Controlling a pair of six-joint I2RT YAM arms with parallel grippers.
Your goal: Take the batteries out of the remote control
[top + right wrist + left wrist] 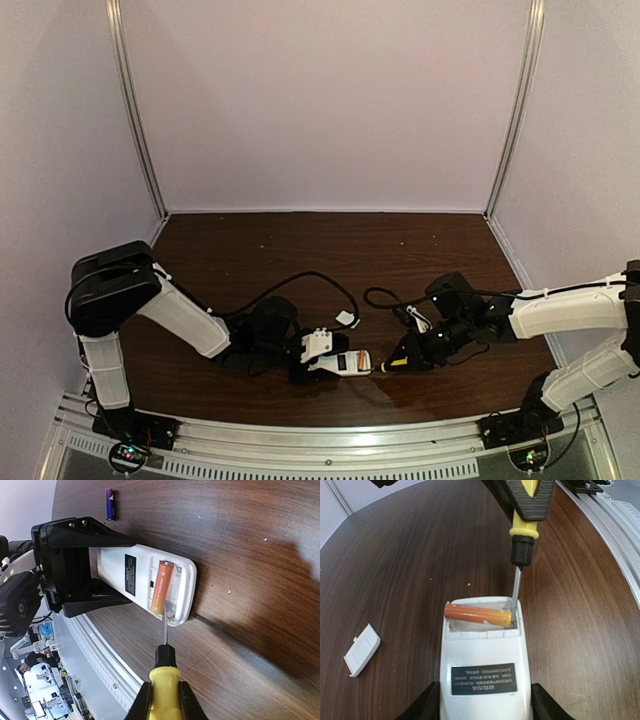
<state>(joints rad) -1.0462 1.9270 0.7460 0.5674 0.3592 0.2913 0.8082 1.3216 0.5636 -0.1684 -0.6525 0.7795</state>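
The left tool [485,707] is clamped on the sides of the remote control [482,650], which lies on the dark surface [410,555] with its battery bay uncovered. One orange battery [477,615] lies across that bay. The right tool [163,700] pinches the yellow handle of a screwdriver [523,545], whose tip sits at the battery's end. A blue-purple battery [109,503] lies loose near the left tool, and the white lid [362,649] lies apart from the remote
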